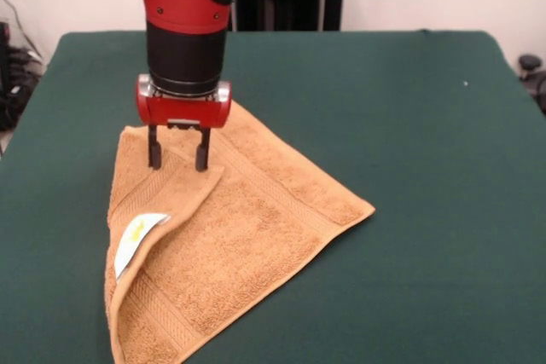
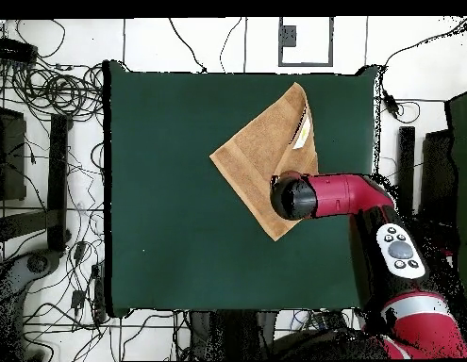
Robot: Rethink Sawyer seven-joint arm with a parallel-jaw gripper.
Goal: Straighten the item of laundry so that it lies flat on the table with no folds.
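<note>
The orange-tan towel [image 1: 256, 228] lies on the dark green table [image 1: 418, 125], at the left in the front view. Its left edge is folded over into a long flap [image 1: 171, 202] with the white label [image 1: 136, 240] facing up. My gripper [image 1: 178, 159] points straight down over the towel's far part, with its two fingertips [image 1: 154, 158] apart and at the towel's surface near the flap's upper end. It holds nothing that I can see. In the overhead view the towel [image 2: 256, 156] sits in the table's [image 2: 180, 189] upper middle, and the arm's wrist [image 2: 293, 196] hides the gripper.
The towel's near corner runs to the bottom edge of the front view. In the overhead view the red arm [image 2: 369, 203] reaches in across the table's right edge. Cables [image 2: 48, 94] and stands lie on the floor around the table.
</note>
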